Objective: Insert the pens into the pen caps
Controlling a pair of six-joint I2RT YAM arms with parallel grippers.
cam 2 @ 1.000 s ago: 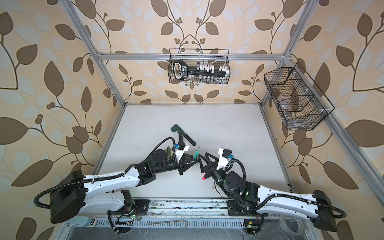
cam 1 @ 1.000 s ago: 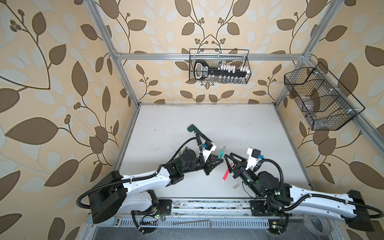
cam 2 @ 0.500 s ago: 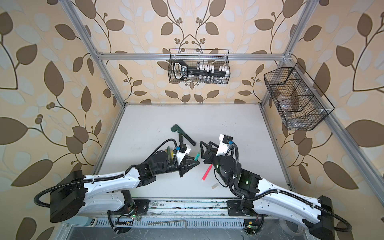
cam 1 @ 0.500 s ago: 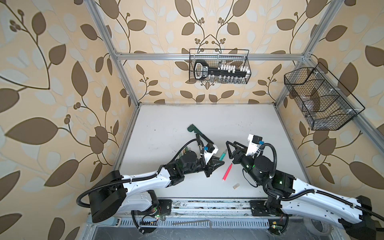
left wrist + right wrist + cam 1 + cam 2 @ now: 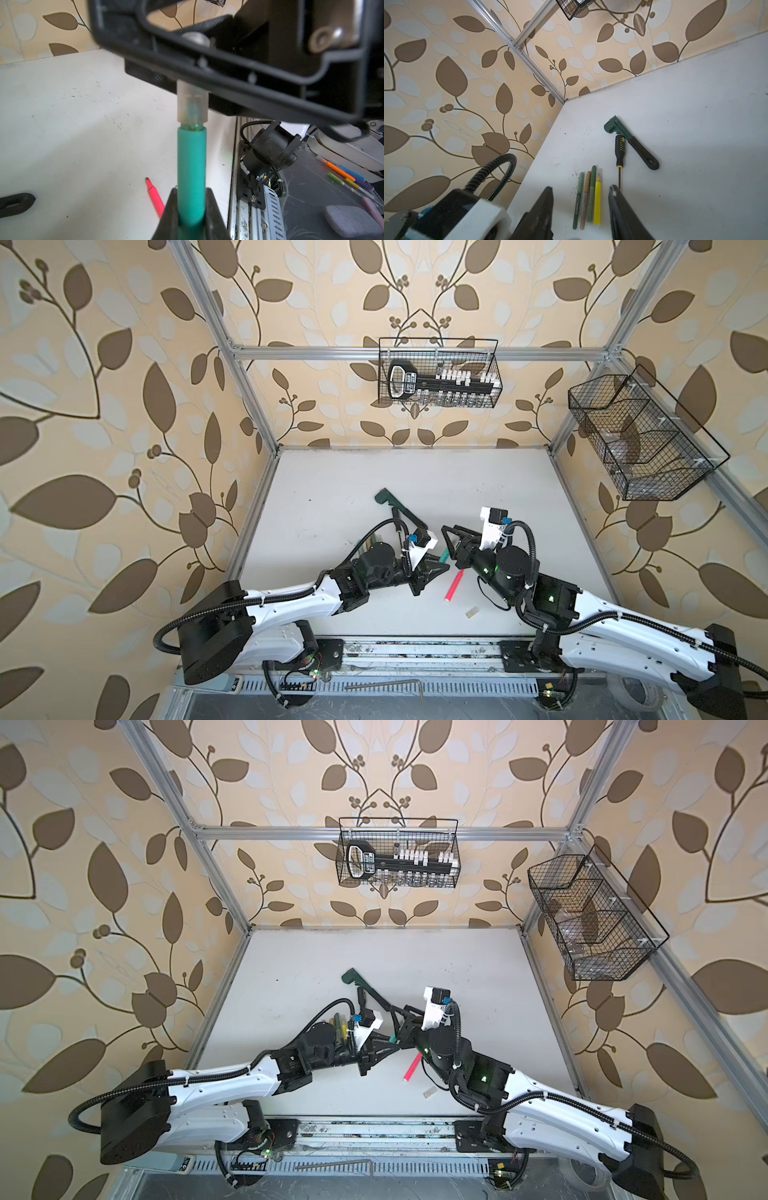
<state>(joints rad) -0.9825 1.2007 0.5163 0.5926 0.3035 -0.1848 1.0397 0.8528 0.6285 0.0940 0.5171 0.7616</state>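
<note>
Leafy walls (image 5: 104, 385) surround white table (image 5: 519, 497) bearing pink pen (image 5: 454, 585)

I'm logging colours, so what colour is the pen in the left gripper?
Teal green. The pen shows best in the left wrist view.

On the white desk (image 5: 332, 489) we see a neon pink pen (image 5: 454, 585), with a pale cap (image 5: 472, 612) near it. A grey-green pen (image 5: 578, 200), gold-brown pen (image 5: 585, 200), dark green pen (image 5: 591, 194) and yellow pen (image 5: 597, 201) lie side by side, beside a screwdriver (image 5: 619, 153) and wrench (image 5: 632, 144).
</note>
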